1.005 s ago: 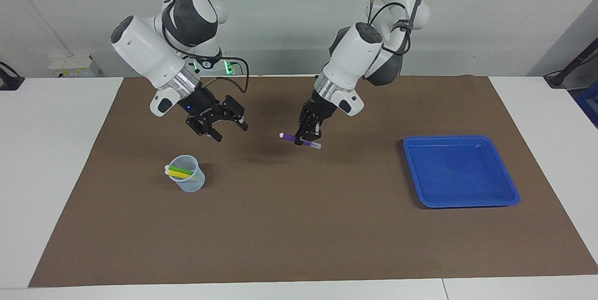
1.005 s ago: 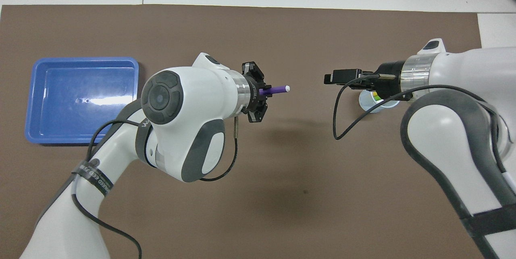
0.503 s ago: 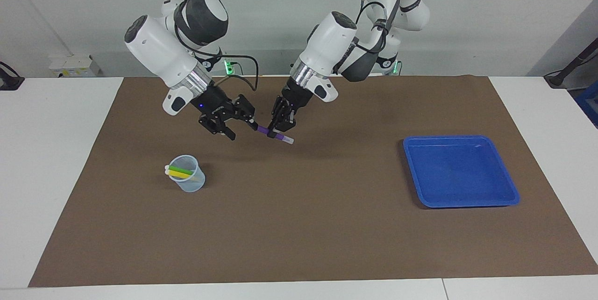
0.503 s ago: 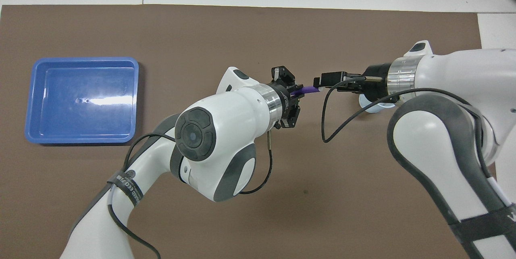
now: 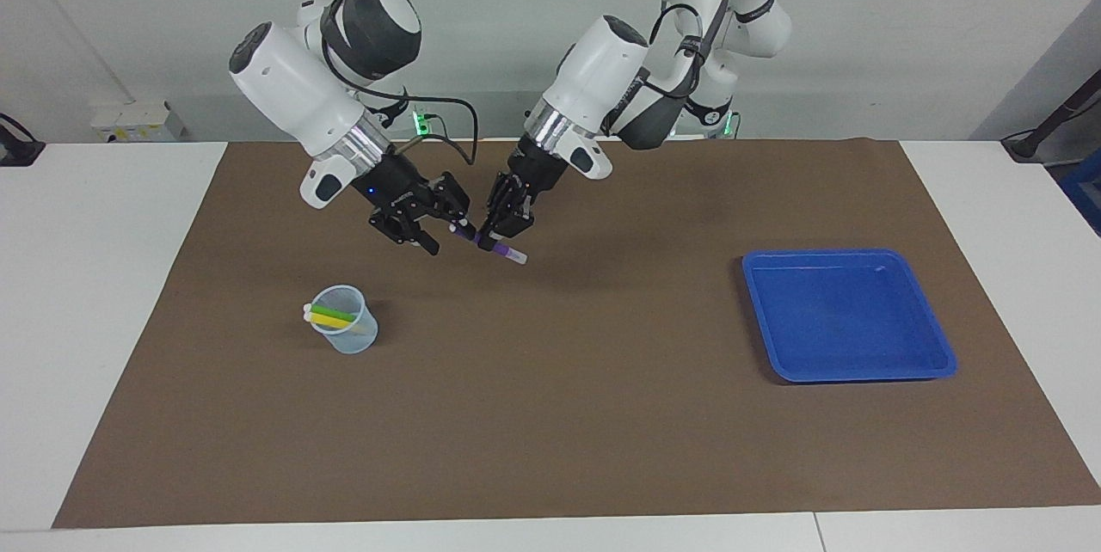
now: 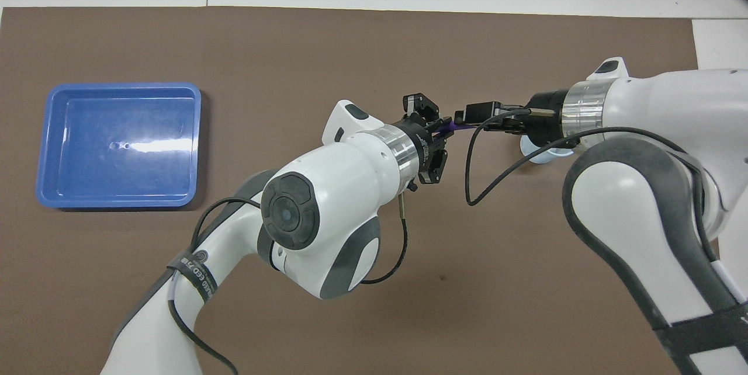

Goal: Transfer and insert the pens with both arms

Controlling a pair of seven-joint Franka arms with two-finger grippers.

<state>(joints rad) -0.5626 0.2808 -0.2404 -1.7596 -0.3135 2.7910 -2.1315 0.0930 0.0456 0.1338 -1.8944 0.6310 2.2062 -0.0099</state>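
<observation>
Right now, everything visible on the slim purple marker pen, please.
The slim purple marker pen is short, smooth like plastic, with a pale whitish end pointing down toward the brown mat. It hangs tilted in the air, off the table. The left gripper is shut on its middle. The right gripper is at its upper end; whether it grips yet cannot be told.

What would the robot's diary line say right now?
phase: handover | left gripper: shut on purple pen | right gripper: at pen's end | cup: yellow pen, green pen in
</observation>
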